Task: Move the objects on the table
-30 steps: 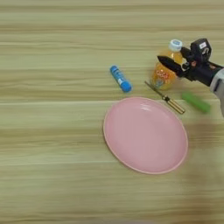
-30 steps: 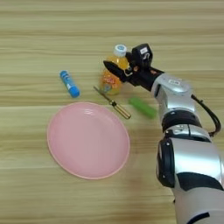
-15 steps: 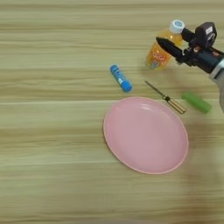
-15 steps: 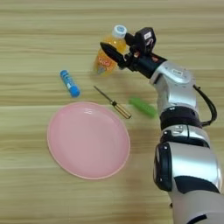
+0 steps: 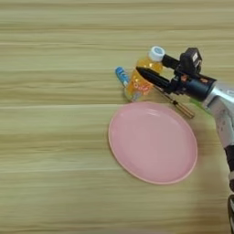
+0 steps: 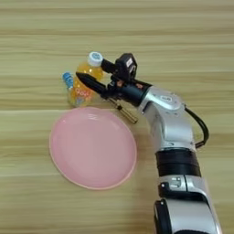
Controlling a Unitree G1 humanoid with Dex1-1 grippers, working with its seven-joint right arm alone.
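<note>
The table [image 5: 55, 55] fills everything, light-brown with wood-grain stripes running left to right. On it, near the middle, lies a big round pink plate [image 5: 153, 141], flat and bare. The silver forearm [image 6: 167, 114] reaches in from the right and the near edge, bending toward the far left. At its end, the right gripper [image 6: 93, 75] has its two black fingers set apart on either side of the orange drink bottle [image 5: 141, 75], one finger [image 5: 153, 77] across the near side of the body, the other up by the neck, so it is holding the bottle. The bottle leans, white cap [image 5: 156, 53] tipped to the far right, base down to the near left, just beyond the plate's far rim. I cannot tell whether the base touches the wood. Tucked behind the bottle on its left, a small blue tube [image 5: 121, 75] peeks out, partly hidden. Just right of the bottle, under the gripper, the thin metal tool [image 5: 180, 106] lies slanted, its golden handle at the plate's far-right edge. The green bar is partly hidden by the arm.
</note>
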